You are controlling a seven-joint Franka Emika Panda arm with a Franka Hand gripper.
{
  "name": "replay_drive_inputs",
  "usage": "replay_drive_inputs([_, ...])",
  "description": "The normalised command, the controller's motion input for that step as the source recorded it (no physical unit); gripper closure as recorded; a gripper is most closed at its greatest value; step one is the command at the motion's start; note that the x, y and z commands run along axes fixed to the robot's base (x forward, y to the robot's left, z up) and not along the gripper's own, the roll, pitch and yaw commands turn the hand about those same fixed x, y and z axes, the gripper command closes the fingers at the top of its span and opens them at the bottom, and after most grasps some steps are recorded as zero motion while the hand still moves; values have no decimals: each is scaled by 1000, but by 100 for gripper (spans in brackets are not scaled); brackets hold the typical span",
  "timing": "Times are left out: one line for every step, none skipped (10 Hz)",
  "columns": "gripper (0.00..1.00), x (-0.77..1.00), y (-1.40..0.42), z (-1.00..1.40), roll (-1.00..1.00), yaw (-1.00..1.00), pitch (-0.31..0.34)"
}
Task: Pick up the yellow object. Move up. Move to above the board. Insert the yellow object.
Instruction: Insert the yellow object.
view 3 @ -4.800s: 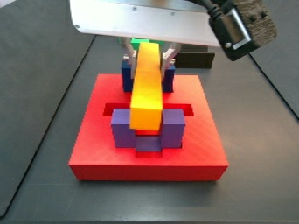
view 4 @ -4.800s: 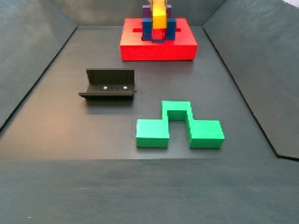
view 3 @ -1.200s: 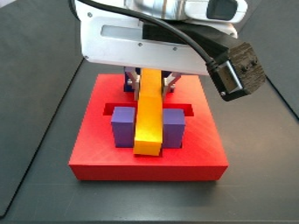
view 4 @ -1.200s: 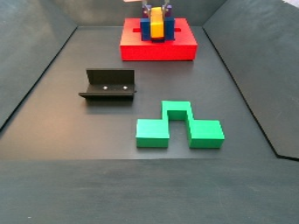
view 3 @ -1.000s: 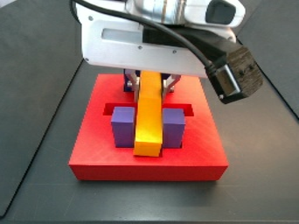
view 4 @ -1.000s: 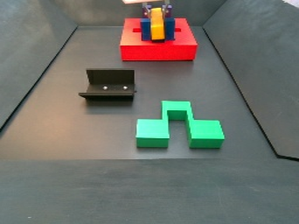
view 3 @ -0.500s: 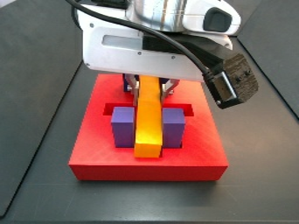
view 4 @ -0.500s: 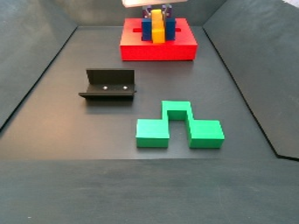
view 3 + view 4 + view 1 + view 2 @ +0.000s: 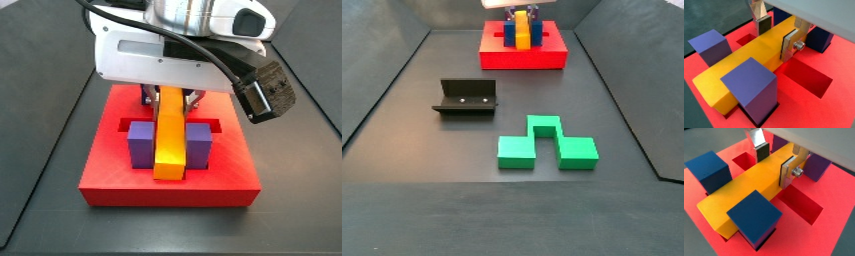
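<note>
The yellow object [image 9: 170,125] lies flat along the middle slot of the red board [image 9: 120,170], between two purple posts [image 9: 140,145] at the near end; in the far side view it shows end-on [image 9: 521,30]. The gripper [image 9: 170,95] stands over the bar's middle. In both wrist views the gripper [image 9: 775,42] [image 9: 774,169] straddles the bar [image 9: 747,60] [image 9: 747,185], with its dark pads against the bar's two long sides, shut on it. Blue posts [image 9: 821,37] flank the far end. An empty recessed slot [image 9: 811,80] lies beside the bar.
The dark fixture [image 9: 466,98] stands on the grey floor well away from the board [image 9: 523,58]. A green stepped block [image 9: 543,145] lies nearer the front. Dark walls enclose the floor on both sides.
Since 4.8 s ago the bar has come down from a tilt above the posts to lie flat in the slot. Over the last second the gripper sank slightly; no change in the last half second.
</note>
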Motion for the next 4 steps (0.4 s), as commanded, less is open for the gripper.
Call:
replay_drive_inputs([100, 120, 74, -194, 9, 14, 20])
replay_drive_inputs([100, 0, 0, 0, 7, 0, 0])
replay_drive_inputs([100, 0, 0, 0, 41, 0, 0])
replay_drive_inputs([100, 0, 0, 0, 29, 0, 0])
